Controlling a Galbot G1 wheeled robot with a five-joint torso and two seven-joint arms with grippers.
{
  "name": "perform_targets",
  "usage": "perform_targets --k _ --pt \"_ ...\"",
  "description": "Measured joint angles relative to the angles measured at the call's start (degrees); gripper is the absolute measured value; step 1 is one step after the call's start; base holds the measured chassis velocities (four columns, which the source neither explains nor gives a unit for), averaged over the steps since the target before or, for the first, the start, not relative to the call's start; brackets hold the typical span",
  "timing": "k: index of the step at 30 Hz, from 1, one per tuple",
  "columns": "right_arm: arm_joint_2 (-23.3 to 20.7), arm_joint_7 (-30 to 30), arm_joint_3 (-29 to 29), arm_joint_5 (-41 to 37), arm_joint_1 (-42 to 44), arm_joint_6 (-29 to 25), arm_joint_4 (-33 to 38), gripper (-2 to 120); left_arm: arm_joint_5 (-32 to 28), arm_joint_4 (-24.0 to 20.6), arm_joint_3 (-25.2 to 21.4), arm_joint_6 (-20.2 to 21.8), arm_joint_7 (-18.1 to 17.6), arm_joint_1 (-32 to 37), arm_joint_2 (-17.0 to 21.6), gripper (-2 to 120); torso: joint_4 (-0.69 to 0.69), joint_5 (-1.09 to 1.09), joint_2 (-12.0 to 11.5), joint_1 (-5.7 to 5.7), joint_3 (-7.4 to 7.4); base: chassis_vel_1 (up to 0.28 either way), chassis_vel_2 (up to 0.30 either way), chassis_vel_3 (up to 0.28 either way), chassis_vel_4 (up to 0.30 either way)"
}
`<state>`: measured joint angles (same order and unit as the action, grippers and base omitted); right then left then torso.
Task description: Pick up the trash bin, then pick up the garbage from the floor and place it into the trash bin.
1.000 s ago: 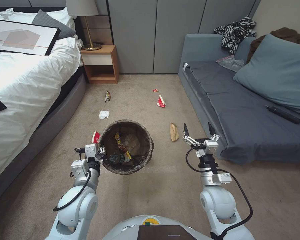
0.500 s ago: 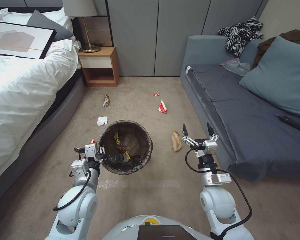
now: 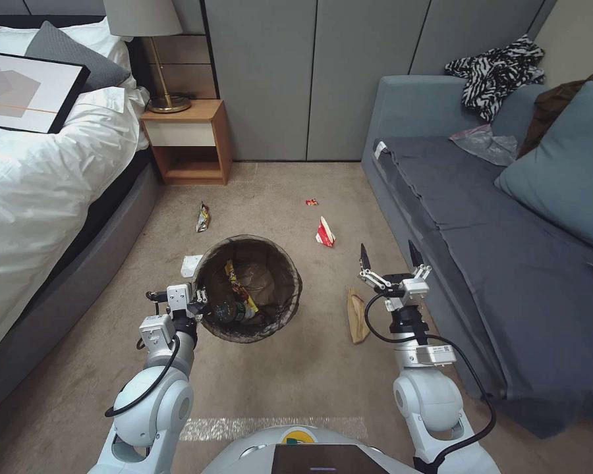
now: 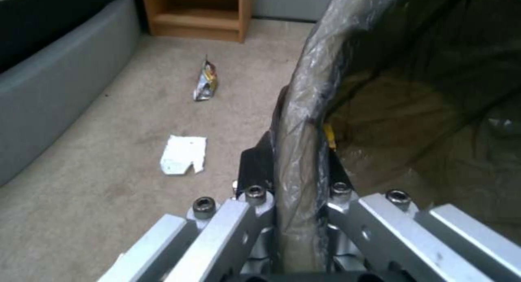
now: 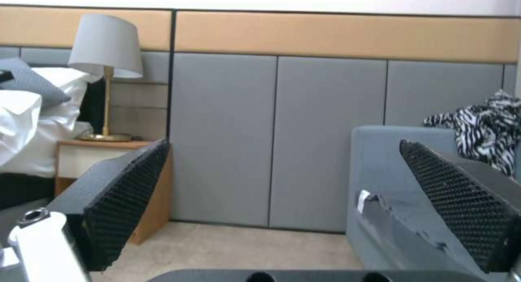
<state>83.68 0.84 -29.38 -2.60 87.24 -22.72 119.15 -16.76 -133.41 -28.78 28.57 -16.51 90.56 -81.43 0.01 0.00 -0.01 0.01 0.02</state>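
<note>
The trash bin [image 3: 299,289], round with a dark liner, hangs in front of me with my left gripper [image 3: 201,304] shut on its near-left rim. The left wrist view shows the fingers [image 4: 255,172] clamping the lined rim [image 4: 296,123]. A yellow wrapper [image 3: 240,286] and a bottle [image 3: 230,311] lie inside. The garbage on the floor is a tan paper bag [image 3: 357,316], a red-and-white cup [image 3: 324,232], a tiny red wrapper [image 3: 311,202], a snack wrapper [image 3: 203,217] and a white tissue [image 3: 190,264]. My right gripper [image 3: 389,253] is open and holds nothing, just above and right of the paper bag.
A bed [image 3: 39,191] runs along the left. A grey sofa [image 3: 481,250] lines the right, close to my right arm. A wooden nightstand [image 3: 188,141] with a lamp stands against the grey panel wall. Beige carpet lies between them.
The whole view has shifted as I move forward: the litter, bed and sofa are nearer. The paper bag now lies beside my right forearm. Both arms keep their pose.
</note>
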Motion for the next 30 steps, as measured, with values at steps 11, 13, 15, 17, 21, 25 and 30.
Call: perform_targets --k 11,13,15,17,21,25,30 --pt "-1.0 -0.9 0.7 0.8 0.5 2.0 1.2 100 0.0 -0.6 -0.1 0.0 0.0 0.3 0.1 4 -0.01 0.00 0.0 -0.02 -0.03 0.005 -0.006 -0.021 0.019" --pt "-1.3 -1.7 1.0 0.8 0.7 3.5 1.6 100 0.0 -0.6 -0.2 0.0 0.0 0.3 0.1 4 -0.01 0.00 0.0 -0.02 -0.03 0.000 0.000 0.000 0.000" --pt "-2.3 -2.7 1.5 0.1 1.0 7.8 3.0 100 0.0 -0.7 -0.2 0.0 0.0 0.3 0.1 4 -0.01 0.00 0.0 -0.01 -0.02 0.000 0.000 0.000 0.000" --pt "-2.7 -3.0 1.6 -0.4 1.0 9.2 3.4 100 0.0 -0.7 -0.2 0.0 0.0 0.3 0.1 4 -0.01 0.00 0.0 -0.01 -0.02 0.000 0.000 0.000 0.000" --pt "-4.6 -3.9 2.2 -4.1 0.6 18.6 5.2 100 0.0 -0.8 -0.3 0.0 0.0 0.3 0.1 4 -0.01 0.00 0.0 -0.02 -0.02 0.000 0.000 0.000 0.000" --pt "-6.3 -5.4 3.0 -8.1 -1.0 29.5 5.6 100 0.0 -0.8 -0.4 0.0 0.0 0.2 0.1 4 -0.01 0.00 0.0 -0.01 -0.02 0.000 0.000 0.000 0.000" --pt "-8.0 -7.0 4.5 -12.6 -3.3 38.5 2.5 100 0.1 -0.8 -0.6 0.0 0.0 0.2 0.2 4 -0.01 0.00 0.0 -0.01 -0.02 0.000 0.000 0.000 0.000"
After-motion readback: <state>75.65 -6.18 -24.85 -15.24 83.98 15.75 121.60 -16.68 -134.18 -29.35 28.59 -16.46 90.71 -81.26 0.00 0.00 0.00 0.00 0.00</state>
